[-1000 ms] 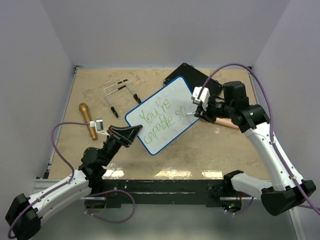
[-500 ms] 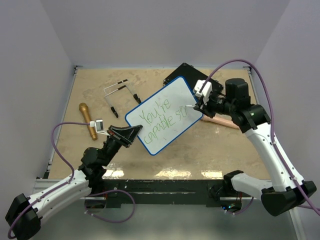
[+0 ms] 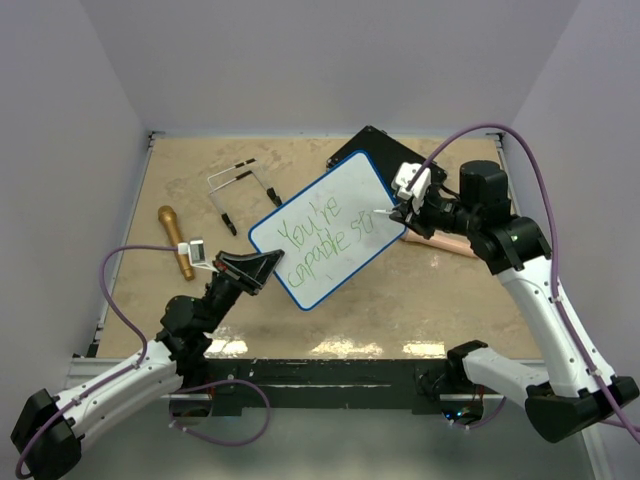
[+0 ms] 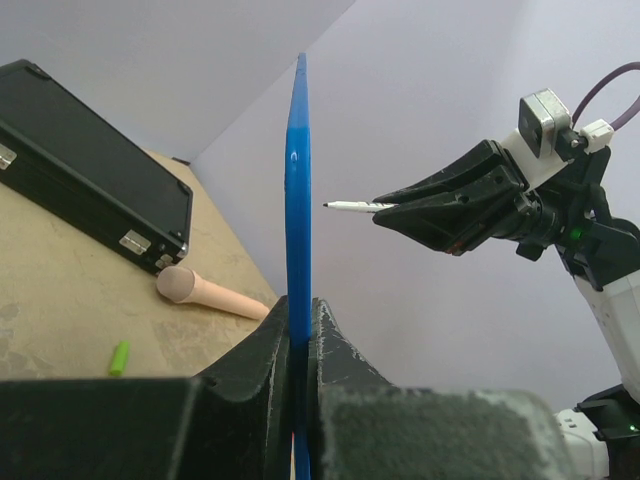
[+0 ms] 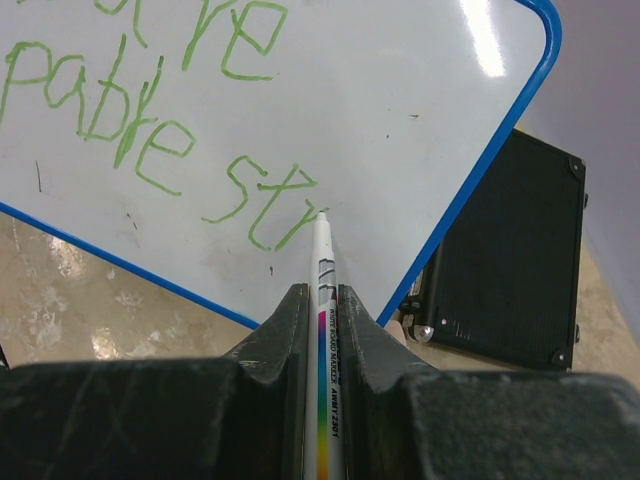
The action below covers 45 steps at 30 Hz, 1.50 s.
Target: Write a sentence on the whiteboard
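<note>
Clamping the whiteboard (image 3: 328,230) by its near-left edge with the left gripper (image 3: 262,266), jaws shut on the blue rim; holding it raised off the table (image 3: 450,290) and tilted, mid-table, writing face toward the right arm. Pinching a white marker (image 5: 322,300) in the right gripper (image 3: 400,213), jaws closed on the barrel, tip aimed left at the board's right part; from the left wrist view, tip just off the face, not touching.

Reading the sentence (image 3: 325,235) in green over 2 lines: "You're" above, "capable str" below; by the look of it mid-word, with more letters due toward the right rim.

Likely trouble from here:
- Pressing too hard, far from the only clamped edge; enough leverage to swing or slip the board in the jaws and skew the strokes.
- Pressing too lightly, or misjudging the gap; broken or missing lines.
- Running short of white space before the right rim; cramped or clipped letters.
- Dragging fingers over fresh ink; smearing "str".
- Pushing the board back toward the black case (image 3: 385,155) just behind its far corner; possible knock.
</note>
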Motion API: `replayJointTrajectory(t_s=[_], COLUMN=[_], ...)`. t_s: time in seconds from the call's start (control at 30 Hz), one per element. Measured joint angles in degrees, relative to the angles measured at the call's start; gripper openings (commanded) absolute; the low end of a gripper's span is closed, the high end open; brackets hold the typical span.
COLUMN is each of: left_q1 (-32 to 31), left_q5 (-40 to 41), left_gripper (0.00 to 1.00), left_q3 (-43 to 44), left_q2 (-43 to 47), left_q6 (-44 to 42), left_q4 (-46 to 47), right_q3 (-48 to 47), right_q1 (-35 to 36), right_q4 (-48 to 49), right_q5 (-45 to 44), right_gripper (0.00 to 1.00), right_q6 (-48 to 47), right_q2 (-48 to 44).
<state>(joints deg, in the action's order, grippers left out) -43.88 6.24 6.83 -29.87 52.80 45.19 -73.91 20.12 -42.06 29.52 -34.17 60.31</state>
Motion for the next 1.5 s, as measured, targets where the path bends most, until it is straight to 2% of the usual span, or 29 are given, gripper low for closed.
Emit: replayJointTrajectory(t_s=[0.97,1.5], left_q1=[0.0,0.0], left_q5=[0.0,0.6], left_gripper=[0.00,0.00], left_q3=[0.0,0.0], left_q2=[1.6,0.8], left_q6=[0.0,-0.9], left_q4=[-0.7,-0.7], right_q3=[0.0,-0.5], right_q1=[-0.7,-0.7], right_q4=[-4.0,-0.9], right_q5=[0.2,-0.1], right_gripper=[0.00,0.00], right_q6=[-3.3,-0.4], right_q2=[1.2,3.8])
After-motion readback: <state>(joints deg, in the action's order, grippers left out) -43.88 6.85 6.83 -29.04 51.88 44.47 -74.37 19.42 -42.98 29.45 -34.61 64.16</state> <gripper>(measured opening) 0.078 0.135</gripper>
